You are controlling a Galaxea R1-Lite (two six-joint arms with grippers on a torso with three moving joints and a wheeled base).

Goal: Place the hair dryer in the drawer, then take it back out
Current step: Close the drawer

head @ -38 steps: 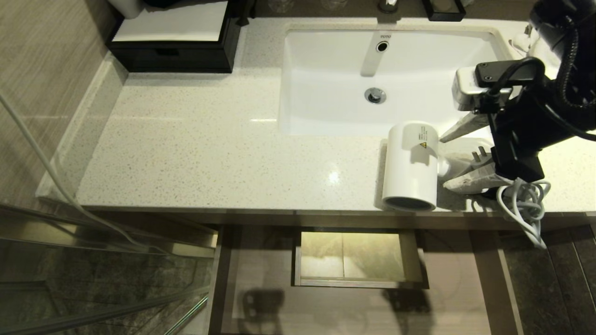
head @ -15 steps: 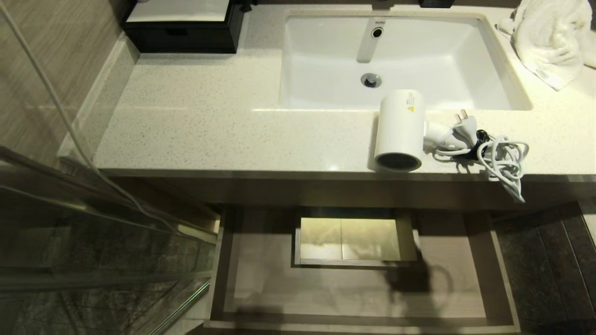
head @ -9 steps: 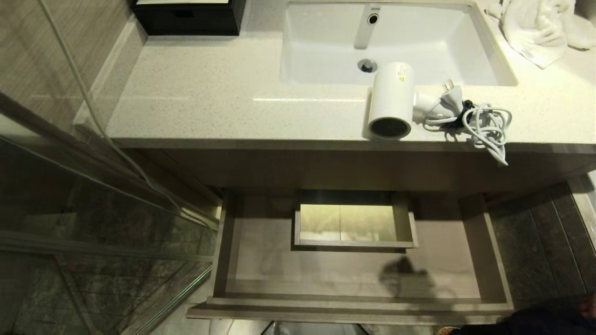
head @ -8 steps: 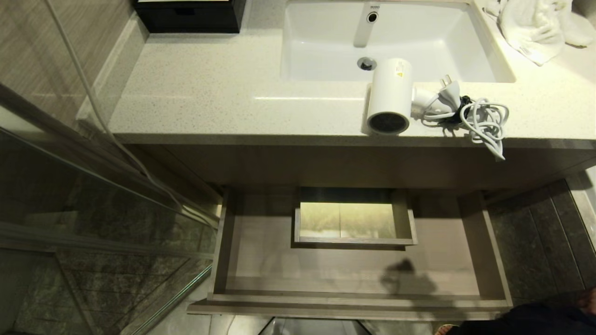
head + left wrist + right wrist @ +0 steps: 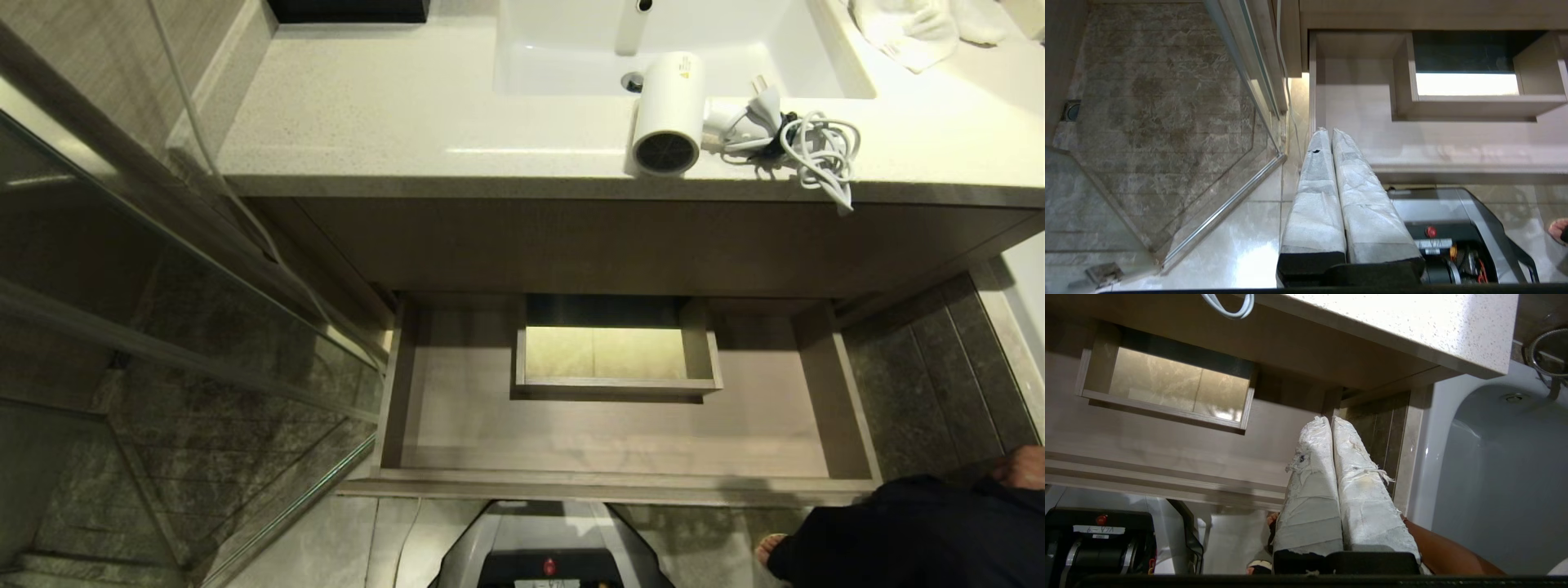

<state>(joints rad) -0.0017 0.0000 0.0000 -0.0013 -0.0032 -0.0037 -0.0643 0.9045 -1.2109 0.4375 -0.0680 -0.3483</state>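
The white hair dryer (image 5: pixel 668 110) lies on the speckled counter's front edge, dark grille end toward me. Its coiled white cord (image 5: pixel 816 151) and plug lie to its right, and one loop (image 5: pixel 1229 306) hangs over the edge. Below, the wide wood-grain drawer (image 5: pixel 612 486) stands pulled out with nothing in it, its boxed cut-out (image 5: pixel 612 351) in the middle. Neither gripper shows in the head view. My left gripper (image 5: pixel 1327 131) is shut and empty near the drawer's (image 5: pixel 1433 139) left front corner. My right gripper (image 5: pixel 1327 418) is shut and empty, held high toward the drawer's (image 5: pixel 1167 441) right end.
The sink (image 5: pixel 735 49) and a white towel (image 5: pixel 906 28) are behind the dryer. A glass shower partition (image 5: pixel 204 343) runs on the left. A person (image 5: pixel 914 531) crouches at the lower right, an arm (image 5: pixel 1453 555) near my right gripper. A bathtub (image 5: pixel 1494 465) lies to the right.
The camera has sunk and tilted, so the counter has slid up the picture and the whole drawer shows. My right arm, earlier at the dryer's handle, has left the head view. The dryer stays put.
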